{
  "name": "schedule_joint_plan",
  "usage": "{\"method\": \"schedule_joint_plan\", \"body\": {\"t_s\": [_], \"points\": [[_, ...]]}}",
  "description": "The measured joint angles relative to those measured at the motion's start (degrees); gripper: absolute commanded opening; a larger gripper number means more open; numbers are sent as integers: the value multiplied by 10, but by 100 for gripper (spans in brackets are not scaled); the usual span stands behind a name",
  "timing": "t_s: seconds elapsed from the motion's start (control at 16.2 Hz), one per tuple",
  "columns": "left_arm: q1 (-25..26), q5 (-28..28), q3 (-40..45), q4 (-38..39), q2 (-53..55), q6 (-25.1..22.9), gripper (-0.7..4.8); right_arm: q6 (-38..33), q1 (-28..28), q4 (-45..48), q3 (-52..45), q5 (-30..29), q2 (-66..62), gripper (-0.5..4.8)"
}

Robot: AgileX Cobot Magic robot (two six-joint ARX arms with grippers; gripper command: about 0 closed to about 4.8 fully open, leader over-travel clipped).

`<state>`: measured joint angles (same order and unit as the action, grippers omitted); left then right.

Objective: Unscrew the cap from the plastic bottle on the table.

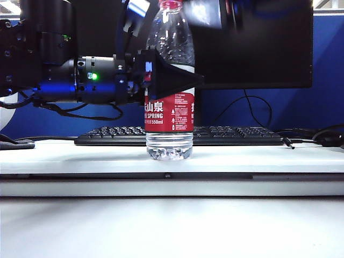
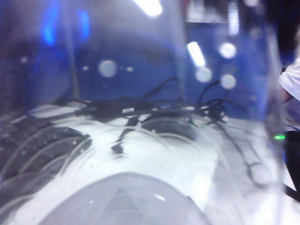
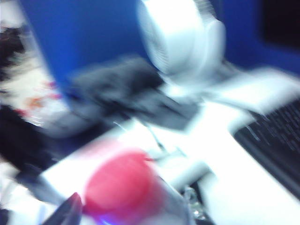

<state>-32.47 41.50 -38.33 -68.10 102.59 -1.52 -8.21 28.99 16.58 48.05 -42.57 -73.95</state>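
Observation:
The clear plastic bottle (image 1: 169, 115) with its red and white label stands upright on the white table (image 1: 80, 156). My left gripper (image 1: 180, 78) reaches in from the left and is shut on the bottle's body at the upper part of the label; its black finger (image 1: 172, 75) crosses the front. In the left wrist view the bottle's clear wall (image 2: 154, 140) fills the picture and hides the fingers. The red cap (image 1: 171, 4) sits on the neck. My right gripper (image 3: 122, 208) is blurred around the cap (image 3: 119, 185). One dark fingertip (image 3: 70, 208) stands just beside the cap, the jaws apart.
A black keyboard (image 1: 177, 135) lies right behind the bottle, with a dark monitor (image 1: 252, 43) above it. Cables (image 1: 322, 137) trail at the back right. A white fan (image 3: 183, 42) stands beyond the cap in the right wrist view. The table's front edge (image 1: 172, 185) runs across.

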Motion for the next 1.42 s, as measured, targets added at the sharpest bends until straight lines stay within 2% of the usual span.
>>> {"method": "schedule_joint_plan", "body": {"t_s": [0.19,0.49,0.74,0.86,0.99,1.11,1.42], "points": [[0,-11,0,1,0,2,268,-4,2,-32,-2,43,32,275],[1,-27,0,1,0,3,268,-4,14,-55,-2,183,119,275],[0,-28,0,1,0,3,268,-3,123,-52,0,406,151,276],[0,-30,0,1,0,3,268,13,202,-44,0,559,135,276],[0,-30,0,1,0,3,268,36,280,-7,-2,687,96,275],[0,-30,0,1,0,3,268,38,304,18,-2,739,68,275],[-2,-31,0,0,0,9,268,33,306,55,-1,746,48,275]]}}
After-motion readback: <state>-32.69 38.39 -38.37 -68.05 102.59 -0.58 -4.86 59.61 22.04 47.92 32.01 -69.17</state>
